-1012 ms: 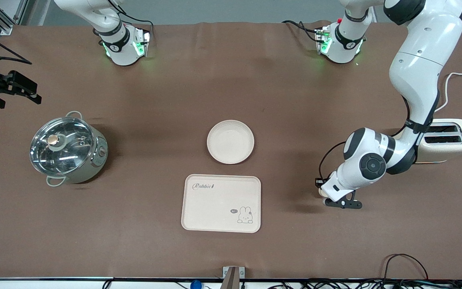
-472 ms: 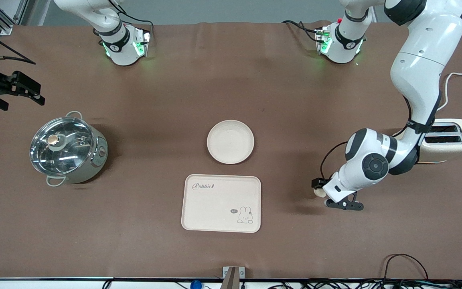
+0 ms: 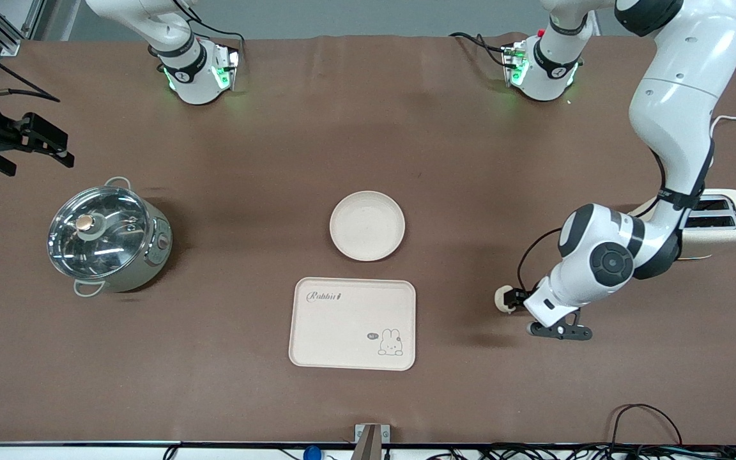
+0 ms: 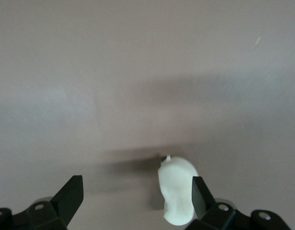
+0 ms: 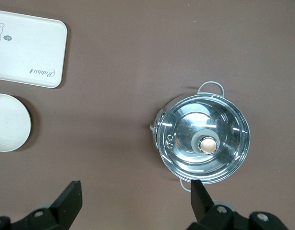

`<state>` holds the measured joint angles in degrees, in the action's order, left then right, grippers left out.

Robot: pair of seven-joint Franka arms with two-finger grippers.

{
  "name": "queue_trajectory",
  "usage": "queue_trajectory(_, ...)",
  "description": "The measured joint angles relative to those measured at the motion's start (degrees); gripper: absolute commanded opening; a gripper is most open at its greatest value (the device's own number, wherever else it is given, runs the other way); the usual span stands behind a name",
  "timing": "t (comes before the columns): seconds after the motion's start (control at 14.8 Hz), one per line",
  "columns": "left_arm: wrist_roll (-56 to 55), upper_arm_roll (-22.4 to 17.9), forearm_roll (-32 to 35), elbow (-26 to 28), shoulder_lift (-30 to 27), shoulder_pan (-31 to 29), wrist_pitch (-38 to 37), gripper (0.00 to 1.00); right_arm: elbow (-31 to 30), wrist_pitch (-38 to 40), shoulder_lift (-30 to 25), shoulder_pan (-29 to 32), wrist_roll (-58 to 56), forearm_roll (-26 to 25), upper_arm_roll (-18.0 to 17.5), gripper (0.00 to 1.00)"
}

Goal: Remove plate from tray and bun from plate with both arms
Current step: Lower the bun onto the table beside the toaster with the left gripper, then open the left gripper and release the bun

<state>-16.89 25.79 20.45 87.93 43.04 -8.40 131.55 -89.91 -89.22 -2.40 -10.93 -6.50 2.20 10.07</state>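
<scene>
The bun (image 3: pixel 505 299), a small pale dough lump, lies on the brown table toward the left arm's end, beside the tray. My left gripper (image 3: pixel 522 308) hangs low over it and is open. In the left wrist view the bun (image 4: pixel 177 196) sits right next to one finger (image 4: pixel 201 192), with a wide gap to the other finger of the left gripper (image 4: pixel 136 194). The round cream plate (image 3: pixel 367 225) rests mid-table, empty. My right gripper (image 3: pixel 30 144) waits open, up in the air at the right arm's end; the right wrist view shows the right gripper (image 5: pixel 136 196) empty with the steel pot in view.
A rectangular cream tray (image 3: pixel 352 323) with a rabbit print lies nearer the camera than the plate. A steel pot with a glass lid (image 3: pixel 107 237) stands toward the right arm's end. A cream toaster (image 3: pixel 722 220) stands at the left arm's end, partly covered by the left arm.
My left gripper has opened and let the bun go, then drifted a little toward the left arm's end. The bun now shows right next to one finger. The right gripper shifted only slightly.
</scene>
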Motion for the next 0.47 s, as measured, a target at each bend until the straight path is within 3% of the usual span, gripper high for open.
queue_trajectory(0.2, 0.67, 0.77, 0.01, -1.18, -6.51, -0.11, -1.93, 1.00, 0.01, -0.07, 0.00, -0.01, 0.00, 0.00, 0.01, 1.00)
queue_trajectory(0.47, 3.49, 1.63, -3.27, -1.29, -16.88, -0.62, -12.05, 1.00, -0.02, -0.03, 0.34, 0.02, 0.00, 0.00, 0.16, 1.00)
